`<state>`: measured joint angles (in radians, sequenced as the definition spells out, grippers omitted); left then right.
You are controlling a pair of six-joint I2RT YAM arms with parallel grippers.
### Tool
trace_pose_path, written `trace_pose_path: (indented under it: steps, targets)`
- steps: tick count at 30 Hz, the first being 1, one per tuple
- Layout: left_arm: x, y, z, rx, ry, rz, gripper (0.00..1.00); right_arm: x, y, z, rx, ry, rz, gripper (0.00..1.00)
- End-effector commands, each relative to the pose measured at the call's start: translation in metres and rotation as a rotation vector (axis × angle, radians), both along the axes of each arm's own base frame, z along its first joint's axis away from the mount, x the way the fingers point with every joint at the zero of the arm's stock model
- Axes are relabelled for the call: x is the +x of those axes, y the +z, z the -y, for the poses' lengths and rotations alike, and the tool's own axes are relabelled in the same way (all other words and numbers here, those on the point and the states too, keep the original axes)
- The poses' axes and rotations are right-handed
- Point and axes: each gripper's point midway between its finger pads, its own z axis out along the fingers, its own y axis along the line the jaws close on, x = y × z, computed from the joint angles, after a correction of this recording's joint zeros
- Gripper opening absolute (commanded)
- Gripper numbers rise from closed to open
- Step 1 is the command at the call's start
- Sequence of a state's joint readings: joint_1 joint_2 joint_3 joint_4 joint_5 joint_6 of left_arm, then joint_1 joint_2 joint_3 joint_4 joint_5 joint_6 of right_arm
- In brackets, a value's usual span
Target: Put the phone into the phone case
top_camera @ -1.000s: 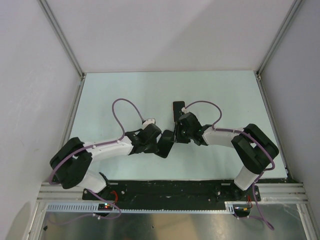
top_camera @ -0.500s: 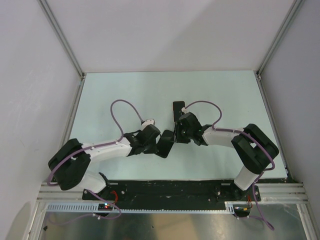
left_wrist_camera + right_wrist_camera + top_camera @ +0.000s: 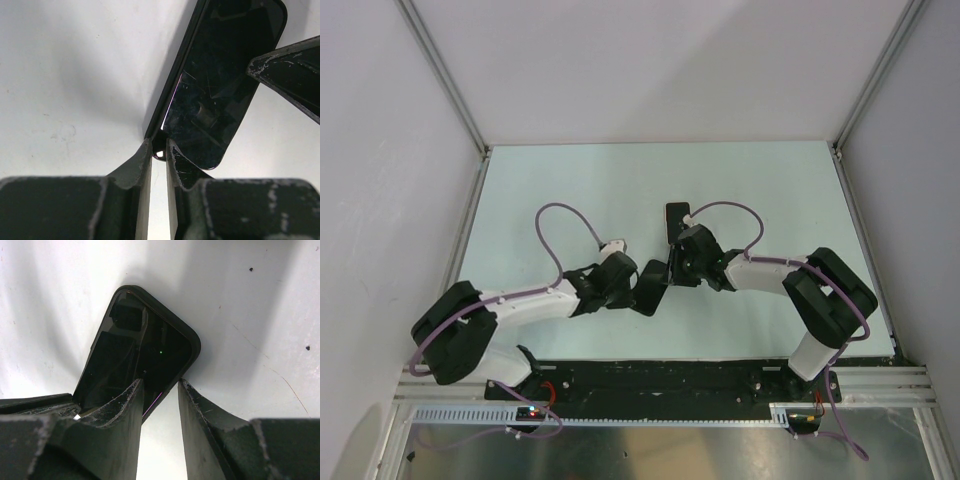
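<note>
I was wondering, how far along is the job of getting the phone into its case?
Done: the phone already lies inside the phone case, its far end looking seated in the right wrist view. In hand: the left gripper pinches the case's near corner while the right gripper straddles a side rim. Left: the near edge looks raised, so it seems to need pressing flush.

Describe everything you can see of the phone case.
The phone case is black and matte, with rounded corners and a raised rim around the glossy phone; whether the phone is fully seated is unclear. It sits mid-table. The left gripper pinches its near rim and the right gripper straddles a side rim.
</note>
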<state>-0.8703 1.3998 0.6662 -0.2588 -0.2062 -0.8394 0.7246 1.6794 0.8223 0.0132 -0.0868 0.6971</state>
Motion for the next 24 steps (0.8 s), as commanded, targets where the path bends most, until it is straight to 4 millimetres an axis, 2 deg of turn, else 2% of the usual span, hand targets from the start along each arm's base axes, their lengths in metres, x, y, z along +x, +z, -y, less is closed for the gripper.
trace_pose_path:
  steps: [1,13,24]
  targets:
    - [-0.04,-0.037,-0.031,0.114,-0.022,-0.149,0.18,-0.012,-0.01,-0.003,-0.017,0.038,-0.017,0.38]
    - [-0.049,-0.05,-0.038,0.106,-0.016,-0.164,0.14,-0.016,-0.009,-0.004,-0.03,0.03,-0.011,0.38]
    - [-0.071,-0.074,-0.052,0.127,-0.001,-0.216,0.08,-0.023,-0.013,-0.003,-0.055,0.031,-0.031,0.39]
